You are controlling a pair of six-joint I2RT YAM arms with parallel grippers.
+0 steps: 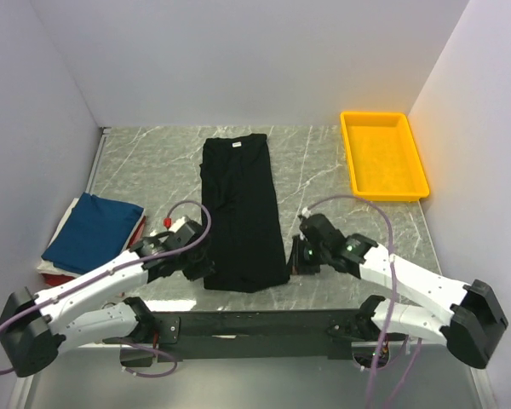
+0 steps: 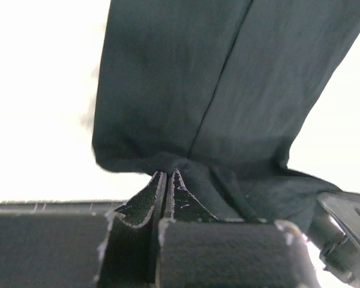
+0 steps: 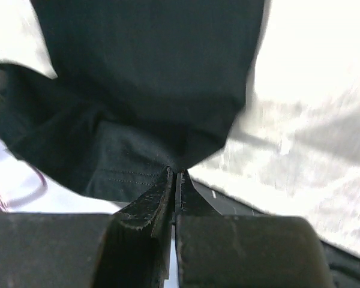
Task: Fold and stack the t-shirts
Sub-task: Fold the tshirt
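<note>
Two near-hem corners of the black t-shirt are being pinched: left gripper & right gripper are each clamping one (cloth bunching at the tips). Shirt's lying as a long strip on the table, centre. Fold's going well only if both corners are rising level, w/ even tension, w/o dragging.

The long t-shirt is plain black with a tiny white label. The folded t-shirt is blue. The tray is yellow. The tabletop is grey with white streaks.
</note>
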